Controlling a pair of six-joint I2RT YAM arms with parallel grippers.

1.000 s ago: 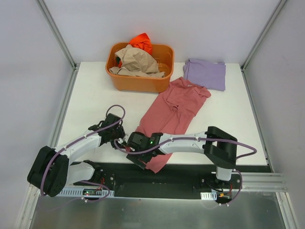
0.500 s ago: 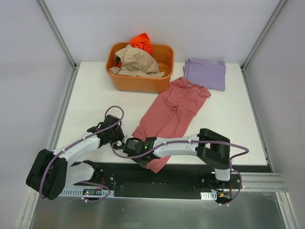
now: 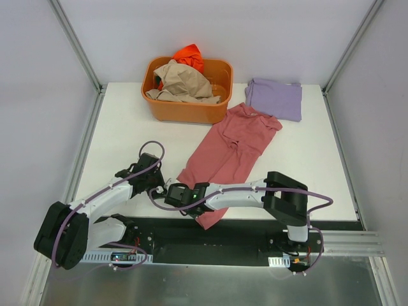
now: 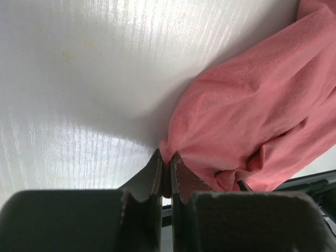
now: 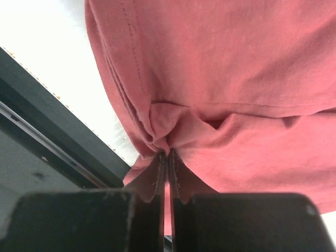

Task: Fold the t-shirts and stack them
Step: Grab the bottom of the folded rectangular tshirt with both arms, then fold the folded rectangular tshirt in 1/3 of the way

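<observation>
A dusty rose-red t-shirt (image 3: 231,148) lies spread lengthwise on the white table (image 3: 127,127), its hem at the near edge. My left gripper (image 3: 166,187) is shut on the hem's left corner; in the left wrist view the jaws (image 4: 165,156) pinch a fold of the rose cloth (image 4: 247,115). My right gripper (image 3: 190,210) is shut on the hem a little further right, its jaws (image 5: 168,153) nipping bunched cloth (image 5: 236,79). A folded lavender t-shirt (image 3: 274,99) lies at the back right.
An orange plastic tub (image 3: 188,109) stands at the back centre, holding a crumpled tan shirt (image 3: 183,81) and a bright orange shirt (image 3: 189,56). The table's dark front rail (image 3: 242,229) runs just below the hem. Metal frame posts stand at both back corners.
Both grippers have closed on the rose-red shirt's hem. The right wrist slid slightly left along the hem; the left gripper stayed at the corner.
</observation>
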